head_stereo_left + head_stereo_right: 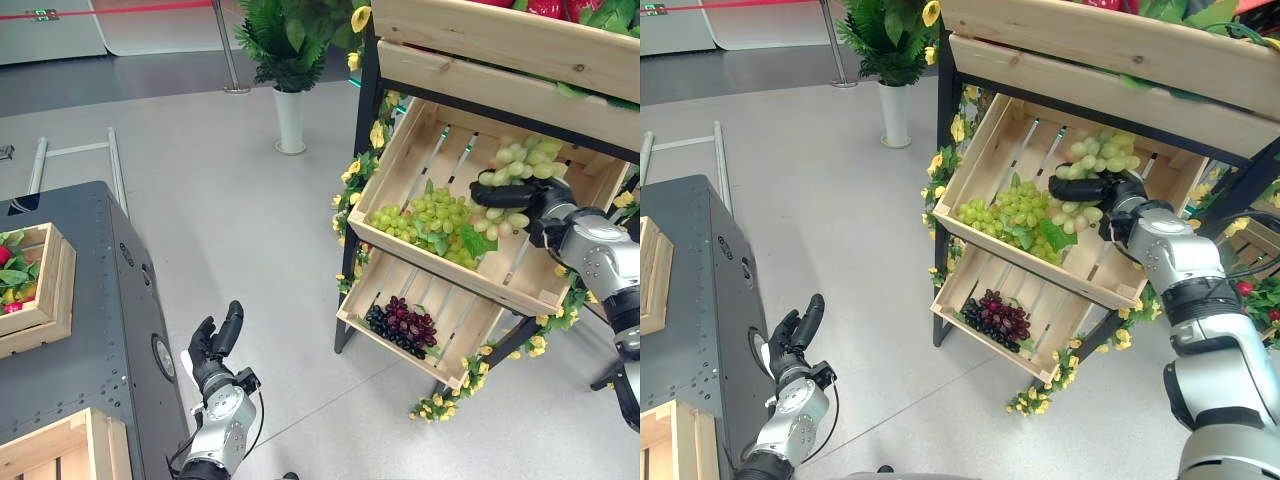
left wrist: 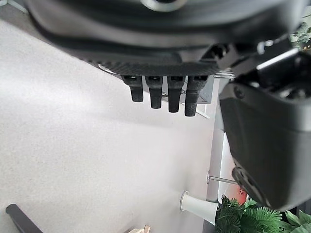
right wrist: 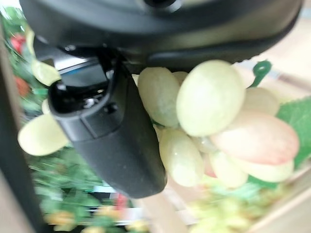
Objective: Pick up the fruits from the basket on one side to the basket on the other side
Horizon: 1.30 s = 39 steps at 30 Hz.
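A pale grape bunch (image 1: 520, 165) is clasped by the right robot hand (image 1: 515, 195) in the upper crate (image 1: 400, 170); transfer is judged nearly done. The left robot hand (image 1: 215, 345), at 7 o'clock, hangs relaxed.

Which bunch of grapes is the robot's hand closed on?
The pale green bunch at the upper crate's back right, gripped by the right hand; the other green bunch and dark bunch lie untouched.

Grey floor (image 1: 230, 230) (speckled), potted plant (image 1: 288, 60).

Black rack (image 1: 357, 215): tilted wooden crates (image 1: 420, 140); green grapes (image 1: 435, 218) upper, dark grapes (image 1: 402, 325) lower.
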### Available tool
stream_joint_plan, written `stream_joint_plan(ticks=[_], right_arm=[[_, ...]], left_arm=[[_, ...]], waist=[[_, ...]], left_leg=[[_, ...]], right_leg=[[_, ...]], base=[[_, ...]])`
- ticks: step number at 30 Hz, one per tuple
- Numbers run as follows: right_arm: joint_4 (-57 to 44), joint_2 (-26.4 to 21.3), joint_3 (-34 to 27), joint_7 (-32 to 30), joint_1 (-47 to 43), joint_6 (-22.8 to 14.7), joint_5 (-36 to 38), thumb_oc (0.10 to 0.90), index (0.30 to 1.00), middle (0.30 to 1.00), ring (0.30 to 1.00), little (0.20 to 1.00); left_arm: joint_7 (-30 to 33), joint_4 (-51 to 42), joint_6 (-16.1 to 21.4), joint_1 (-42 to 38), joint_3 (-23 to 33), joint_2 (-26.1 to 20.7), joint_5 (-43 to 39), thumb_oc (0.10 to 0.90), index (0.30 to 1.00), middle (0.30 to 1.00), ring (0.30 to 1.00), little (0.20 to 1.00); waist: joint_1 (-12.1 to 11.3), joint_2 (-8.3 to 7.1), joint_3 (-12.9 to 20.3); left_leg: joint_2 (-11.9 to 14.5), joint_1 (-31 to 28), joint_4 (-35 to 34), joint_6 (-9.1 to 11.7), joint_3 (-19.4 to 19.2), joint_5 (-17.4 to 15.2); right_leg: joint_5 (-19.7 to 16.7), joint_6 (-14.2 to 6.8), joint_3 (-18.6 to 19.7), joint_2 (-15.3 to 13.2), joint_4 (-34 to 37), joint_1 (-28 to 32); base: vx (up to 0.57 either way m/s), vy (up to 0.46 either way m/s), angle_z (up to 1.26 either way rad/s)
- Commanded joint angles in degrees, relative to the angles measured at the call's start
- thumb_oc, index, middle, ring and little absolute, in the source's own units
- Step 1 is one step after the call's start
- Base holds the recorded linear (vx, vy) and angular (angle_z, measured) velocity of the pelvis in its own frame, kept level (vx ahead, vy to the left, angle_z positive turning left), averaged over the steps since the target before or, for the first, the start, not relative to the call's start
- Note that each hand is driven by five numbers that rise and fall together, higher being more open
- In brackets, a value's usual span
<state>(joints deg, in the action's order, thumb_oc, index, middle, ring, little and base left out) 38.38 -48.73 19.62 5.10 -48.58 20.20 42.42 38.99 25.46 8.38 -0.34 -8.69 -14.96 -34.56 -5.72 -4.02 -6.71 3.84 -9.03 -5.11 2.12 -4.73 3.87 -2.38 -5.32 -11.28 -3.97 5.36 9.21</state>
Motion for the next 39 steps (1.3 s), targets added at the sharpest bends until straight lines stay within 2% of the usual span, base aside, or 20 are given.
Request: stream_joint_plan(ticks=[1, 8, 12, 13, 14, 19, 21, 27, 29, 34, 39], right_arm=[[4.83, -4.96, 2.49, 1.19, -13.51, -2.56, -8.08, 0.4, 0.3, 0.3, 0.3, 0.3], [14.69, -5.11, 4.75, 2.32, -14.34, -2.67, -15.76, 0.4, 0.3, 0.3, 0.3, 0.3], [20.09, -6.78, 5.7, 1.85, -14.71, -4.98, -24.7, 0.4, 0.3, 0.3, 0.3, 0.3], [21.35, -7.45, 6.39, 1.12, -14.54, -6.2, -29.84, 0.4, 0.3, 0.3, 0.3, 0.3], [22.24, -7.87, 7.08, 0.93, -14.5, -7.09, -31.88, 0.4, 0.3, 0.3, 0.3, 0.3], [21.82, -8.91, 9.26, 0.5, -14.11, -6.68, -34.61, 0.4, 0.3, 0.3, 0.3, 0.3], [21.37, -8.7, 9.99, 0.26, -13.98, -7.09, -36.3, 0.8, 0.9, 0.9, 0.9, 0.9], [19.42, -9.88, 14.62, -0.81, -15.48, -10.49, -46.46, 0.8, 0.9, 0.9, 0.9, 0.9], [18.23, -10.26, 16.13, -0.94, -15.95, -10.61, -47.99, 0.8, 0.9, 0.9, 0.9, 0.9], [15.63, -10.29, 17.28, -3.35, -16.67, -10.03, -47.73, 0.8, 0.9, 0.9, 0.9, 0.9], [13.05, -9.42, 15.91, -6.65, -15.97, -9.05, -46.08, 0.8, 0.9, 0.9, 0.9, 0.9]], left_arm=[[0.5, -2.75, 3.29, -5.71, -3.27, -4.23, 1.87, 0.8, 0.9, 0.9, 0.9, 0.9], [1.77, -3.45, 2.26, -7.16, -3.42, -4.57, 1.69, 0.8, 0.9, 0.9, 0.9, 0.9], [2.49, -4.3, 2.32, -7.28, -3.57, -4.94, 2.19, 0.8, 0.9, 0.9, 0.9, 0.9], [2.75, -4.9, 2.16, -7.34, -3.73, -5.19, 2.21, 0.8, 0.9, 0.9, 0.9, 0.9], [2.79, -5.09, 2.07, -7.36, -3.82, -5.28, 2.07, 0.8, 0.9, 0.9, 0.9, 0.9], [2.2, -5.59, 1.96, -7.45, -4.31, -5.63, 2.0, 0.8, 0.9, 0.9, 0.9, 0.9], [1.9, -5.99, 1.51, -7.68, -4.4, -5.68, 1.83, 0.8, 0.9, 0.9, 0.9, 0.9], [0.97, -6.47, 0.99, -7.5, -5.13, -5.72, 1.67, 0.8, 0.9, 0.9, 0.9, 0.9], [0.41, -6.7, 1.01, -7.35, -5.35, -5.69, 1.78, 0.8, 0.9, 0.9, 0.9, 0.9], [-0.15, -7.68, 0.76, -7.22, -5.95, -5.71, 1.87, 0.8, 0.9, 0.9, 0.9, 0.9], [-2.29, -8.05, -0.19, -6.91, -6.65, -5.82, 1.38, 0.8, 0.9, 0.9, 0.9, 0.9]], waist=[[-0.69, -2.51, 3.3], [-1.41, -2.44, 2.44], [-1.56, -2.24, 2.19], [-1.52, -2.14, 2.05], [-1.49, -2.08, 1.96], [-1.04, -1.77, 1.61], [-0.92, -1.63, 1.58], [-0.82, -1.52, 1.66], [-0.72, -1.53, 1.74], [-0.61, -1.49, 1.83], [-0.61, -1.3, 1.98]], left_leg=[[-3.92, -1.24, 0.11, -1.59, 0.77, -9.11], [-3.81, -1.34, 0.11, -1.76, 0.84, -8.85], [-3.82, -1.23, 0.11, -1.78, 1.01, -8.78], [-3.86, -1.11, 0.11, -1.82, 1.0, -8.74], [-3.87, -1.1, 0.11, -1.83, 0.97, -8.71], [-3.95, -0.91, 0.11, -1.94, 0.68, -8.6], [-3.96, -0.8, 0.11, -1.97, 0.6, -8.61], [-3.97, -0.37, 0.11, -1.94, 0.23, -8.53], [-3.98, -0.2, 0.11, -1.93, 0.2, -8.54], [-3.96, -0.06, 0.11, -1.89, 0.16, -8.54], [-3.96, -0.07, 0.11, -1.89, 0.06, -8.65]], right_leg=[[4.2, 2.26, -2.6, 0.61, -0.36, 2.39], [4.08, 2.24, -2.81, 0.59, -0.36, 2.61], [4.02, 2.19, -2.64, 0.64, -0.36, 2.5], [3.96, 2.14, -2.55, 0.63, -0.36, 2.38], [3.88, 2.09, -2.48, 0.62, -0.36, 2.32], [3.69, 1.99, -2.14, 0.54, -0.36, 1.93], [3.7, 2.0, -1.97, 0.56, -0.36, 1.77], [3.74, 1.82, -1.92, 0.49, -0.36, 1.37], [3.75, 1.76, -1.88, 0.47, -0.36, 1.16], [3.82, 1.74, -1.87, 0.48, -0.36, 1.05], [3.95, 1.67, -2.09, 0.35, -0.36, 1.08]], base=[[0.0, 0.0, 0.0], [0.0, 0.0, 0.0], [0.0, 0.0, 0.0], [0.0, 0.0, 0.0], [0.0, 0.0, 0.0], [-0.02, -0.002, 0.03], [0.0, 0.0, 0.0], [0.0, -0.001, -0.01], [-0.01, -0.002, -0.08], [0.0, 0.002, -0.04], [0.0, 0.0, 0.0]])
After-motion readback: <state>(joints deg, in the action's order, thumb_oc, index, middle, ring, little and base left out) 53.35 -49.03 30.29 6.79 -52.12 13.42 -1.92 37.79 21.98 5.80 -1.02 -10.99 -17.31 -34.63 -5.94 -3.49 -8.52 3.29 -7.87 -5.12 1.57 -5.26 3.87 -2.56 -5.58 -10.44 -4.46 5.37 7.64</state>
